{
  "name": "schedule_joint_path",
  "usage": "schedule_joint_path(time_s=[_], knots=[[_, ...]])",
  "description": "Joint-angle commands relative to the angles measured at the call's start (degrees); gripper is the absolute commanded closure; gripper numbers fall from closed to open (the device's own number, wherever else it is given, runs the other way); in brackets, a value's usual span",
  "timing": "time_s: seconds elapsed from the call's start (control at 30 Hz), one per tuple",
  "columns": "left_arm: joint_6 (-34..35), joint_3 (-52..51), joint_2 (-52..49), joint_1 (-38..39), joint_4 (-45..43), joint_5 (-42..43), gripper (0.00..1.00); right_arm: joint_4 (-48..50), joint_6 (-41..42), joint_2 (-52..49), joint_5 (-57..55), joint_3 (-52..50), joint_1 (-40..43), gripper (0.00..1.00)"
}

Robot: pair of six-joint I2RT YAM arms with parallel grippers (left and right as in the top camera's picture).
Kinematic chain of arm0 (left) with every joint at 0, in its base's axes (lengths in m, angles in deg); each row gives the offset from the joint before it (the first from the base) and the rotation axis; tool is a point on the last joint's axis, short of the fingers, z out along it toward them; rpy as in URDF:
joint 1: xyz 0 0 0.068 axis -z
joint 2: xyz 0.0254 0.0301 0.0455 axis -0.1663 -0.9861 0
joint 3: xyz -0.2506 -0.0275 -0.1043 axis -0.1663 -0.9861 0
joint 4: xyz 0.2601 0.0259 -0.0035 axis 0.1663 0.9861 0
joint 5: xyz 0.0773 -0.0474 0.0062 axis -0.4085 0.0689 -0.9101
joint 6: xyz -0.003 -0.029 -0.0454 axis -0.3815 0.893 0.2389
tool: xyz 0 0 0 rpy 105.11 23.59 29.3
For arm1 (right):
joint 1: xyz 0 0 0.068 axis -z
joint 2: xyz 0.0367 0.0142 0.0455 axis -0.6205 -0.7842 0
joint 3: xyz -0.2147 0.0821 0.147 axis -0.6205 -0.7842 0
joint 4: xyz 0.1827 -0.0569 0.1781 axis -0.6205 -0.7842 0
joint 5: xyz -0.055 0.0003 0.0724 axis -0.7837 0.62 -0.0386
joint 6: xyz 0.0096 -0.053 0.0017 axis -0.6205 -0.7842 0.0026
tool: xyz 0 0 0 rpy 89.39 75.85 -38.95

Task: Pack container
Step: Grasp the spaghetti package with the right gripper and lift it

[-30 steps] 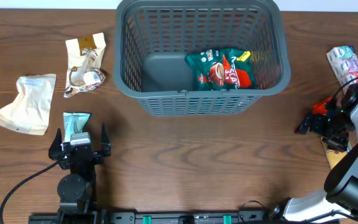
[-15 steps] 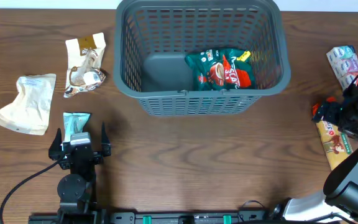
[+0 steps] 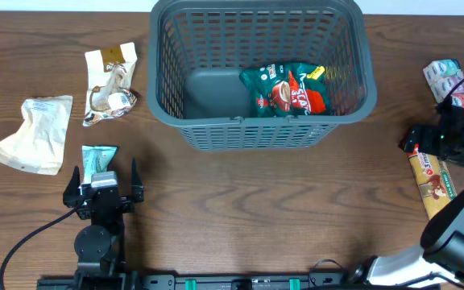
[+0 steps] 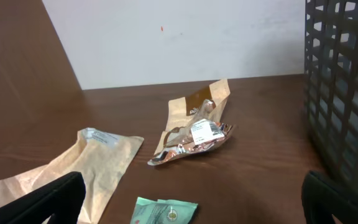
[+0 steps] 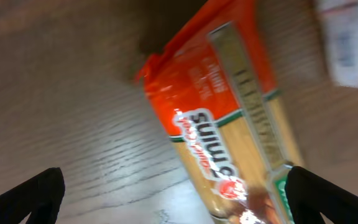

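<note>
The container (image 3: 260, 121) is a dark grey slotted basket at the far middle of the table, with a green and red snack packet (image 3: 284, 90) lying inside. My left gripper (image 3: 103, 187) stands open near the front left, just in front of a teal packet (image 3: 99, 159), which shows low between the fingers (image 4: 55, 199) as the teal packet (image 4: 164, 211). At the right edge my right gripper (image 3: 425, 149) is open above the top end of an orange packet (image 3: 432, 181). In the right wrist view the orange packet (image 5: 229, 124) runs diagonally between the wide fingertips (image 5: 27, 193), untouched.
A beige pouch (image 3: 31, 133) and a torn brown and white packet (image 3: 109, 84) lie at the left. A white and purple packet (image 3: 444, 78) lies at the far right. The basket wall (image 4: 344, 93) stands right of the left gripper.
My right gripper has shifted toward the far side, uncovering the orange packet beneath it. The left arm and the other packets have not moved.
</note>
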Motion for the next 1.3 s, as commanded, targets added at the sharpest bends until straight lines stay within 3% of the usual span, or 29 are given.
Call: schedule_joint_path(time_s=[0.0, 0.17, 0.4, 0.73, 0.97, 1.27], knots=[[-0.3, -1.7, 0.3, -0.3, 1.0, -1.0, 0.01, -0.9, -1.9, -4.4, 2.1, 0.7, 1.6, 0.01], [-0.3, -1.7, 0.3, -0.3, 1.0, -1.0, 0.01, -0.8, 2.3, -7.9, -6.0, 0.7, 3.3, 0.04], [-0.3, -1.7, 0.3, -0.3, 1.0, -1.0, 0.01, 0.5, 5.6, -9.6, -7.0, 0.7, 8.1, 0.02], [-0.3, -1.7, 0.3, -0.3, 1.0, -1.0, 0.01, -0.6, 7.6, -15.1, 3.7, 0.6, 13.6, 0.05], [-0.3, -1.7, 0.3, -0.3, 1.0, -1.0, 0.01, 1.3, 10.6, -17.4, 14.1, 0.6, 8.7, 0.04], [-0.3, -1.7, 0.3, -0.3, 1.0, -1.0, 0.01, 10.4, 20.8, -17.4, 22.0, 0.6, -5.4, 0.01]])
